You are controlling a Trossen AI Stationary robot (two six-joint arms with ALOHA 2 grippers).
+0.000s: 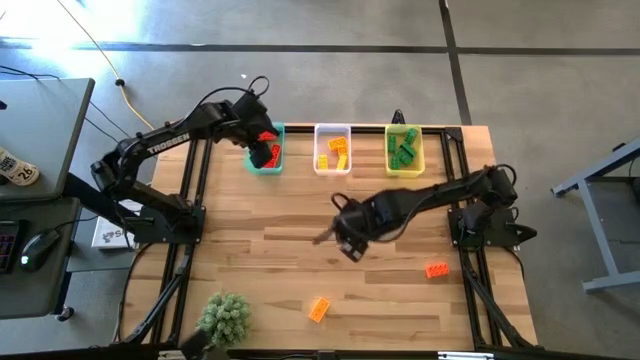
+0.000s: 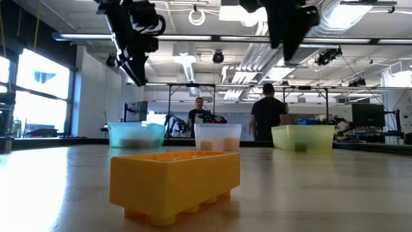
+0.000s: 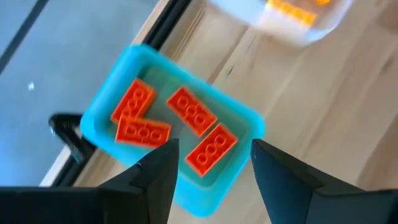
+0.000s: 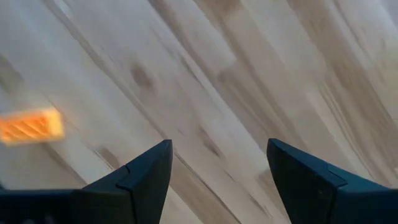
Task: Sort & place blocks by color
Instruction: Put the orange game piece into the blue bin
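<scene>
Your left gripper (image 3: pixel 211 165) hung open and empty over the teal bin (image 1: pixel 266 163), where four red blocks (image 3: pixel 191 111) lay. Your right gripper (image 1: pixel 345 238) was open mid-table; better to centre it above the yellow block (image 1: pixel 319 309) before descending.

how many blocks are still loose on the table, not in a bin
2. A red-orange block lies on the table's right side, near the right arm's base. A yellow-orange block lies near the front edge, right of the plant ball. None seems hidden.
</scene>
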